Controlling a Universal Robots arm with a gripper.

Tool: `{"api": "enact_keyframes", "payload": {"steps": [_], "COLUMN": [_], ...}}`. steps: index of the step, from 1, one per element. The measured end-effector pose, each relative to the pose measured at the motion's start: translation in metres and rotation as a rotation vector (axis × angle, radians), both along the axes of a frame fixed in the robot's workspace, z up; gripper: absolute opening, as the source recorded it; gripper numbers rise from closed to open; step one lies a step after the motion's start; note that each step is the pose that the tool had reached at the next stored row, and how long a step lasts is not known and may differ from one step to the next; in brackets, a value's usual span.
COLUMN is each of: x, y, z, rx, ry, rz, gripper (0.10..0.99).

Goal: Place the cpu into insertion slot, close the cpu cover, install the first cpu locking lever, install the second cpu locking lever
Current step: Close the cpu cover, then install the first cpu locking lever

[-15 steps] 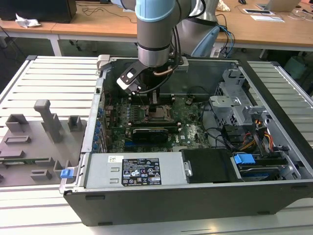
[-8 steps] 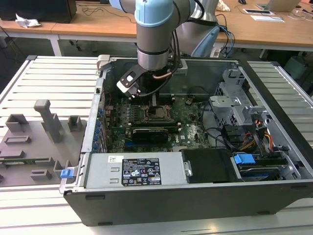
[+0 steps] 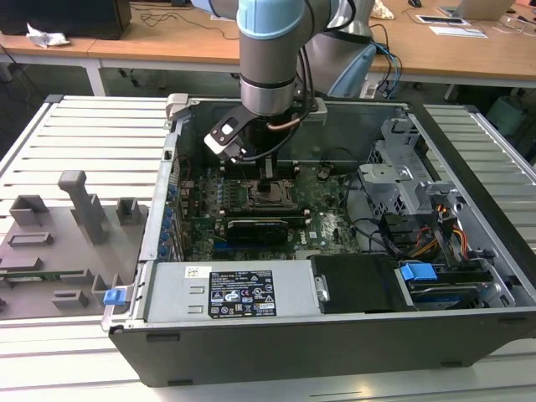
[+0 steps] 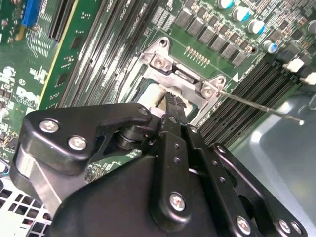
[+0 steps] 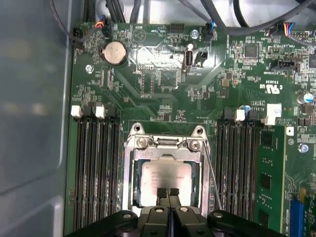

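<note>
As I read the first wrist view, the black gripper (image 5: 167, 192), tips pressed together, hangs over the pale silvery square cpu (image 5: 167, 173), framed by the thin silvery metal cpu cover (image 5: 129, 170).

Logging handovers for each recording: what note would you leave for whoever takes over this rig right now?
The gripper: jaws shut, tips low over one edge of the cpu; whether they touch it cannot be told.
The cpu lies flat in the insertion slot.
The cpu cover looks to be down around the chip.
Done: cpu placed, cover apparently closed.
Left: one locking lever, a thin rod, runs beside the insertion slot and looks unlatched; the other lever cannot be made out.
</note>
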State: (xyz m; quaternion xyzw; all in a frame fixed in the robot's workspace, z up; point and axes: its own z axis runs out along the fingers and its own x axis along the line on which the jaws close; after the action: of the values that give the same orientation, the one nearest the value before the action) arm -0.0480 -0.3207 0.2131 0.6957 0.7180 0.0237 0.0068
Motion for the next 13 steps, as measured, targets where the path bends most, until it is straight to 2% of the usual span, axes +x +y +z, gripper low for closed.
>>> {"api": "enact_keyframes", "payload": {"steps": [6,13], "x": [0.0064,0.0070], "y": [0.0000,0.0000], "z": [0.0000,0.0009], "rx": [0.001,0.001], "ry": [0.0000,0.0000], "rz": [0.000,0.000], "gripper": [0.110,0.110]}}
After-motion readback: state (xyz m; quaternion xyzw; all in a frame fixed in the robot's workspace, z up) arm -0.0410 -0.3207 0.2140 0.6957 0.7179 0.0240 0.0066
